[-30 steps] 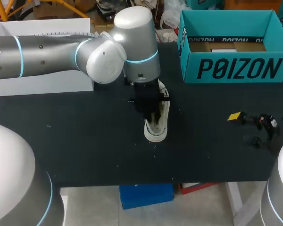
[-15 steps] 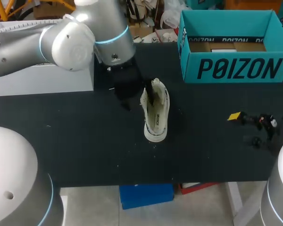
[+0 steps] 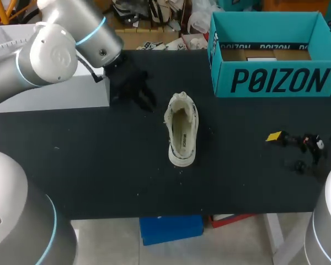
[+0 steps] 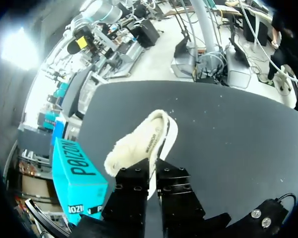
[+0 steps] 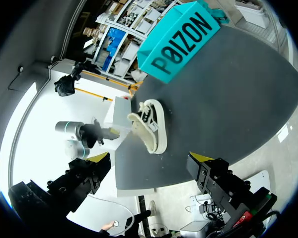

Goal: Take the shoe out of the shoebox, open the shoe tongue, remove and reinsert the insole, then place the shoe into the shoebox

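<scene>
As the head view shows, a cream low-top shoe with a fleecy lining (image 3: 182,130) stands on its sole near the middle of the black desk (image 3: 99,165), opening upward and toe toward the far edge. It is outside the open teal cardboard shoebox (image 3: 270,83), which sits well apart at the far right. The left gripper (image 3: 138,91) hangs over the desk beside the shoe's toe end, not touching it, close to the corner of a white rectangular box (image 3: 49,99). In the left wrist view its fingers (image 4: 134,191) are drawn together — only a narrow slit between, nothing held — with the shoe ahead of them. In the right wrist view the right gripper (image 5: 150,157) has its fingers spread wide and empty — shoe and shoebox lie well ahead.
</scene>
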